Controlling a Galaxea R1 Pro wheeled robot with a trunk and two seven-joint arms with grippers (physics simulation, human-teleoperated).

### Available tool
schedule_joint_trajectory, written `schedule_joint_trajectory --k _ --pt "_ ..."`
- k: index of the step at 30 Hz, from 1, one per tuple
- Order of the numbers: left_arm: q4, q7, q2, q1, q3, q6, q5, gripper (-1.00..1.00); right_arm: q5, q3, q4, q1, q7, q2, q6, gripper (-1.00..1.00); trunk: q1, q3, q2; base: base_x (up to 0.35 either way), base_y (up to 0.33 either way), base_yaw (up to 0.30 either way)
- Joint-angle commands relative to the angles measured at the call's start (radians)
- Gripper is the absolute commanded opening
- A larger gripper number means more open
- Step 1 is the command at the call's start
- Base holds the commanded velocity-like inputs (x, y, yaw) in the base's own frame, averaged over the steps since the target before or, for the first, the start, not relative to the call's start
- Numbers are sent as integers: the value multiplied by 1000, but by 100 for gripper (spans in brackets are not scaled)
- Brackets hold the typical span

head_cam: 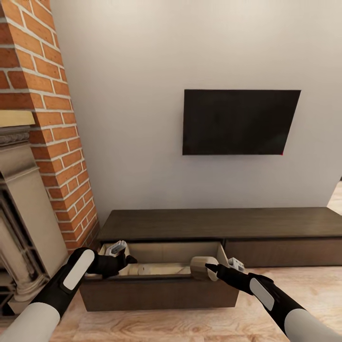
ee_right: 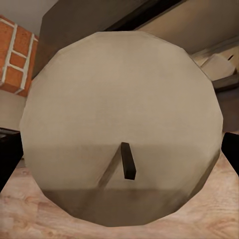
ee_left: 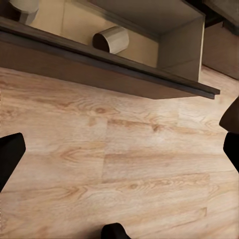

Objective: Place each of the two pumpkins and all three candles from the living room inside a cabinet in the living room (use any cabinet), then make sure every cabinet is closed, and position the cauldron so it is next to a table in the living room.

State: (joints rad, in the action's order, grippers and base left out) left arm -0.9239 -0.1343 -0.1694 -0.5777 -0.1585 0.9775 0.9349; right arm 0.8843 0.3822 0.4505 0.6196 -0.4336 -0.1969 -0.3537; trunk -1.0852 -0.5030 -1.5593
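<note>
Below the black wall television (head_cam: pixel 241 122), the long dark-brown cabinet (head_cam: pixel 266 223) runs along the pale wall, and its one open drawer (head_cam: pixel 159 293) juts toward me over the light wood floor (head_cam: pixel 304 285). Red brick chimney (head_cam: pixel 52 123) and the stone-coloured fireplace surround (head_cam: pixel 23 228) stand to my left.

I count three candles. One cream candle (head_cam: pixel 204 268) sits between the fingers of my right gripper (head_cam: pixel 216 270) at the drawer's right end, over the pale interior; in my right wrist view its round top with a short dark wick (ee_right: pixel 127 160) faces the camera. My right fingers close on its sides, so I am pinching it. A second candle (head_cam: pixel 142 269) lies on its side inside the drawer, near the middle; my left wrist view shows it lying in a compartment (ee_left: pixel 110 40). That view catches part of a third pale cylinder (ee_left: pixel 25 7) at the drawer's far corner, mostly cut off.

My left gripper (head_cam: pixel 124 260) hovers over the drawer's left end, close to a pale object whose shape I cannot make out. In my left wrist view its dark fingers (ee_left: pixel 10 157) sit at opposite edges with bare floor between them, so it is spread wide and holding nothing.
</note>
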Motion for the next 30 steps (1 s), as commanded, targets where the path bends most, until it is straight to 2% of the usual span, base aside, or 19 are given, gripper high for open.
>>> schedule_joint_trajectory --k 1,3,5,9,12,13,16,20,30 --pt "-1 -14 -1 -1 -3 1 10 100 7 4 1 1 0 -1 -3 -100 4 2 7 0 0 0" --pt "-1 -46 1 -1 -4 1 10 100 7 4 1 1 2 -1 -4 -100 12 8 21 0 0 0" --pt "-1 -116 9 -1 -3 -1 10 100 7 7 1 1 5 -1 -3 -100 19 15 35 0 0 0" --pt "-1 -314 48 -1 -3 -60 11 100 7 11 1 1 9 -1 -4 -100 35 27 63 0 0 0" --pt "-14 -486 93 -1 -4 -102 13 100 8 12 1 1 12 -1 -4 -100 46 37 84 0 0 0" --pt "-28 -507 99 -1 -4 -105 13 100 8 12 1 1 13 -1 -4 -100 50 40 91 0 0 0" --pt "-80 -533 106 -1 -4 -108 17 100 8 12 1 1 13 -1 -4 -100 50 40 91 0 0 0" --pt "-94 -531 101 0 -3 -109 20 100 8 12 1 1 11 0 -4 -100 50 40 91 68 0 0" --pt "-96 -530 102 3 -3 -109 24 100 6 12 2 0 10 -1 -5 -100 50 40 91 316 0 0"
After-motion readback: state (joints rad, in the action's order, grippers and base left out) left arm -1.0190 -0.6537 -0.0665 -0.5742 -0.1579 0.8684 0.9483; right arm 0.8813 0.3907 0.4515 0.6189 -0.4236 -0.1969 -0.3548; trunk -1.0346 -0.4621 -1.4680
